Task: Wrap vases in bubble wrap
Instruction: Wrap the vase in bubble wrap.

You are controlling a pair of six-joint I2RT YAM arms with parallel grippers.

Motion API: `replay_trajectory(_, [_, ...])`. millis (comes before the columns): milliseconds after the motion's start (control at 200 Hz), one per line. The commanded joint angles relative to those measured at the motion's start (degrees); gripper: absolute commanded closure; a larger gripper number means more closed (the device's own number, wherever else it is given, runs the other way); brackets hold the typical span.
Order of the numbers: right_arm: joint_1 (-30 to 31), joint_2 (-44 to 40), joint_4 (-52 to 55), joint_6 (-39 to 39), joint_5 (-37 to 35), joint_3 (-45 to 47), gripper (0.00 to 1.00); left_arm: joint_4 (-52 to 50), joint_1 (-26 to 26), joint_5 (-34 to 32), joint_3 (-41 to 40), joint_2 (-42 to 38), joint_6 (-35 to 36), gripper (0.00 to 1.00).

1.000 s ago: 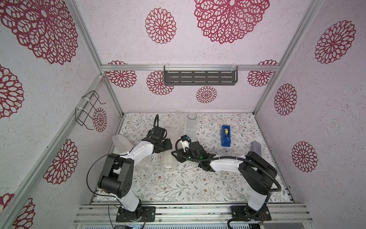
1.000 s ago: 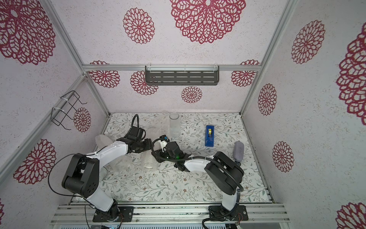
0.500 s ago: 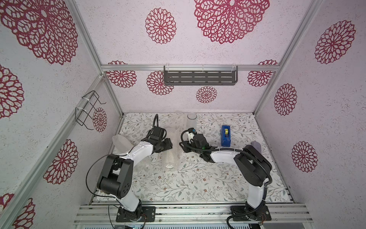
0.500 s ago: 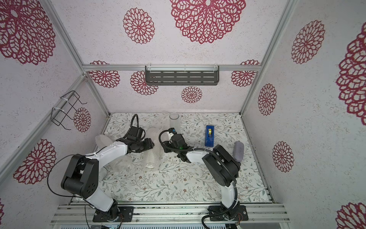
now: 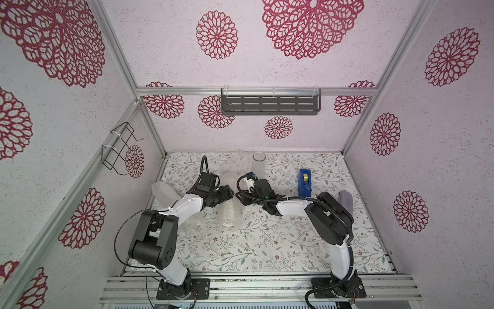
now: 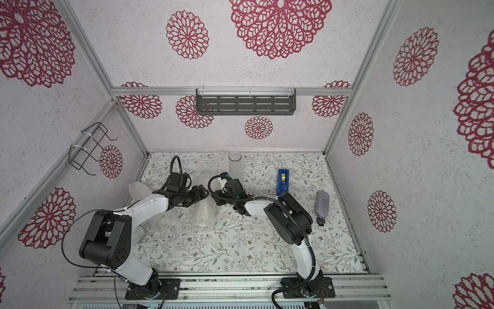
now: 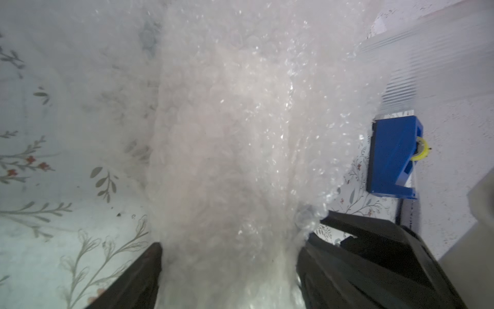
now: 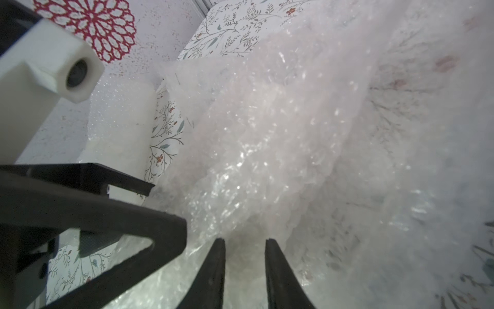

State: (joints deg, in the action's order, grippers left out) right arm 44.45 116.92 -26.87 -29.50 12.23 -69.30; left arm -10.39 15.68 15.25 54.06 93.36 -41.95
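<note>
Left wrist view: left end effector (image 7: 232, 246) spread wide astride bubble wrap (image 7: 227, 133) rolled round a vase (image 5: 228, 217) lying on the worktop (image 7: 40, 240), right end effector (image 8: 244, 240) closing towards the wrap; sealing the roll probably needs the tape dispenser (image 7: 391, 157)

A: What's in the middle of the table (image 5: 240, 254)?
B: The lying vase (image 5: 228, 218), inside bubble wrap (image 5: 232, 205). Behind it, near the back edge, the standing vase (image 5: 258, 161).
A: And the sides?
B: Tape dispenser (image 5: 304, 183) right of the standing vase; the wrapped vase (image 5: 162, 191) at the left edge.
</note>
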Motion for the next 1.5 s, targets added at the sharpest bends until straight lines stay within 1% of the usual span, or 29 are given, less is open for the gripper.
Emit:
replay_trajectory(0, [0.7,0.1,-4.4,0.6,2.0,-0.3,0.74,6.6,0.3,4.8,-1.4,-1.4,-3.6,0.13])
replay_trajectory(100, [0.8,0.2,-5.8,0.6,2.5,0.1,0.75,7.4,0.3,4.5,-1.5,-1.4,-4.3,0.06])
replay_trajectory(150, [1.0,0.2,-6.2,0.7,2.7,0.2,0.75,6.9,0.3,4.4,-0.9,-0.6,-4.2,0.05])
replay_trajectory(300, [1.3,0.4,-6.6,0.8,3.0,0.0,0.76,3.0,0.2,1.7,1.0,1.9,-3.9,0.04])
replay_trajectory(405, [1.5,0.6,-7.1,0.9,3.0,0.0,0.78,1.0,0.2,-0.2,1.7,3.2,-4.6,0.06])
replay_trajectory(535, [1.7,0.9,-7.4,0.7,3.2,0.0,0.79,-0.8,0.2,-2.0,2.6,4.7,-4.9,0.13])
replay_trajectory(610, [1.7,0.8,-7.3,0.7,3.2,0.0,0.79,-1.3,0.2,-2.8,2.7,5.1,-4.8,0.23])
replay_trajectory(691, [1.8,0.4,-7.1,0.8,2.9,0.0,0.79,-1.8,0.2,-3.5,2.8,5.2,-4.6,0.30])
replay_trajectory(746, [1.8,0.0,-6.9,1.1,2.5,0.3,0.79,-2.5,0.2,-4.5,2.8,5.3,-4.3,0.33])
replay_trajectory(846, [1.7,-1.4,-5.7,1.7,1.4,0.9,0.77,-3.6,0.3,-7.2,2.6,5.8,-3.1,0.36])
replay_trajectory(901, [1.6,-2.8,-4.7,2.2,0.1,1.5,0.76,-4.0,0.3,-9.3,2.1,6.2,-2.4,0.36])
replay_trajectory(1021, [1.0,-6.5,-3.0,3.5,-1.4,3.1,0.71,-3.7,0.8,-10.0,1.1,7.1,-1.5,0.37])
replay_trajectory(1256, [-0.7,-17.7,4.2,9.9,-4.1,6.8,0.61,-1.7,1.5,-8.7,-1.1,6.1,-1.0,0.38])
replay_trajectory(1376, [-3.9,-24.4,8.8,13.0,-4.9,9.2,0.56,-1.0,2.0,-8.1,-1.3,5.6,-0.2,0.38])
replay_trajectory(1491, [-8.7,-29.9,15.0,15.8,-4.6,10.9,0.51,-1.6,3.0,-9.4,-1.1,4.9,0.9,0.39])
